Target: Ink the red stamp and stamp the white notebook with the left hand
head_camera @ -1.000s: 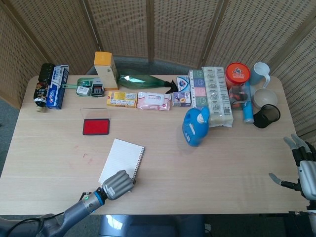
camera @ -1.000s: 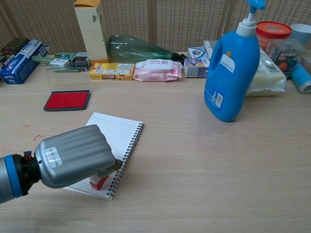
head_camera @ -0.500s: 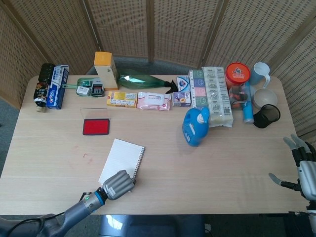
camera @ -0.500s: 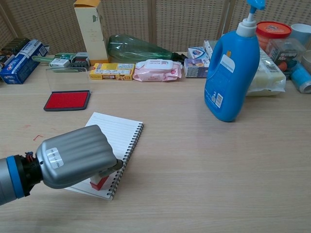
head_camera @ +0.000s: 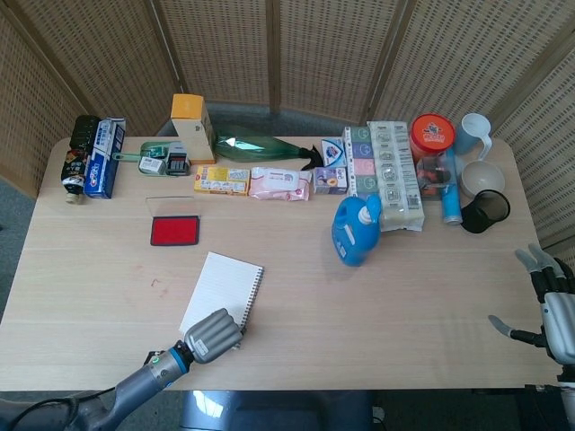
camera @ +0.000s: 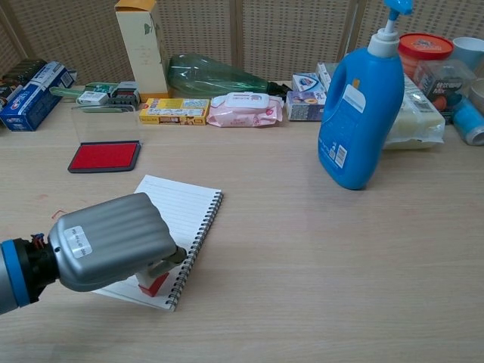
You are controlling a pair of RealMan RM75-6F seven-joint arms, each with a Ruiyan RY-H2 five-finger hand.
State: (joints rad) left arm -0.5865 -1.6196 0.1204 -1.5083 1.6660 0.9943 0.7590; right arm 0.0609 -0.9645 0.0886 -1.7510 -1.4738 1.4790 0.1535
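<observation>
My left hand (camera: 110,242) (head_camera: 214,334) grips the red stamp (camera: 153,283), whose red-and-white lower end shows under the fingers. The stamp's end touches the page by the near right corner of the white spiral notebook (camera: 181,212) (head_camera: 225,285), which lies at the table's front left. Behind the notebook the red ink pad (camera: 104,156) (head_camera: 174,231) lies open, its clear lid standing up behind it. My right hand (head_camera: 550,303) hovers open at the table's right front edge, holding nothing; the chest view does not show it.
A blue detergent bottle (camera: 360,106) (head_camera: 357,230) stands right of centre. Along the back sit a tall box (camera: 141,47), a green bottle (camera: 215,76), wipes (camera: 245,109), small boxes, a red-lidded jar (head_camera: 432,135), cups (head_camera: 485,178) and a blue carton (head_camera: 104,157).
My left hand, still holding the stamp, has shifted slightly left and up. The right hand has not moved.
</observation>
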